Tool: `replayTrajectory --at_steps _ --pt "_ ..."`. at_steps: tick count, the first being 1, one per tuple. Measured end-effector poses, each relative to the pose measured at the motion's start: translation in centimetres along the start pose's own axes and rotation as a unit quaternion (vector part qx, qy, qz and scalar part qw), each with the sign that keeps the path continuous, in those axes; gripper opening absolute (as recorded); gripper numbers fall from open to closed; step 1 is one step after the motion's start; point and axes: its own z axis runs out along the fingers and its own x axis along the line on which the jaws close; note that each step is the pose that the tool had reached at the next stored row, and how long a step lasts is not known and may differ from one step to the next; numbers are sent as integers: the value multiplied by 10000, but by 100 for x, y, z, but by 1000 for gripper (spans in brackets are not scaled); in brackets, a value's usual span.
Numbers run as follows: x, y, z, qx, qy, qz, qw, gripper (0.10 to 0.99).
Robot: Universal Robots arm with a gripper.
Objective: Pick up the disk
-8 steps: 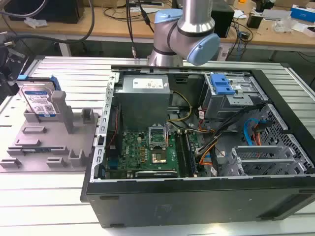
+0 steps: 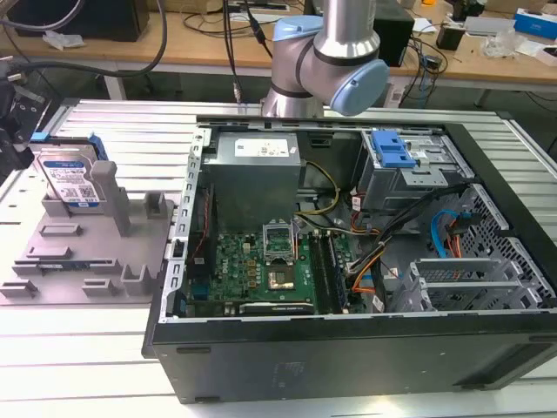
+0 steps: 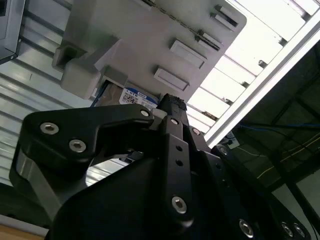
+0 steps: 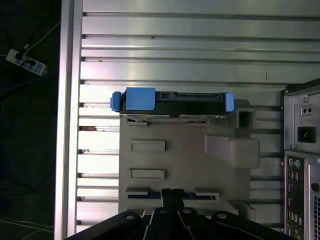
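A slatted aluminium table carries an open black computer case. Toward the exterior view's left it also carries a grey moulded holder plate with slots and posts. The disk stands on edge in a slot at the far end of that plate. Its label side faces the exterior camera. It is just beside a tall grey post and well apart from the case. The silver-and-blue robot arm rises behind the case.

The first wrist view looks straight down. There the disk shows as a thin dark strip with blue at each end. Its long axis runs along the plate's edge, crosswise to the line from the jaws to it. The black fingertips hang above the plate, nearer the disk than the opposite end, so some of the slots lie beyond the jaws, away from the disk. The jaws look pressed together with nothing between them, though the tips are partly cut off, so I would not swear to it. In the second wrist view the disk peeks out just beyond the finger.
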Motion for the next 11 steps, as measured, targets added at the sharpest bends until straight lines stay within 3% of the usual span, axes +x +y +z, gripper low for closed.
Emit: replayTrajectory --at_steps 4,7,9,10,11 --pt "0 0 0 0 0 -10 10000 106" --pt "0 0 1 4 8 -224 9997 106" --pt "0 0 5 4 26 -699 9975 106" --pt "0 0 6 4 37 -984 9951 106" --pt "0 0 7 4 41 -1074 9942 106"
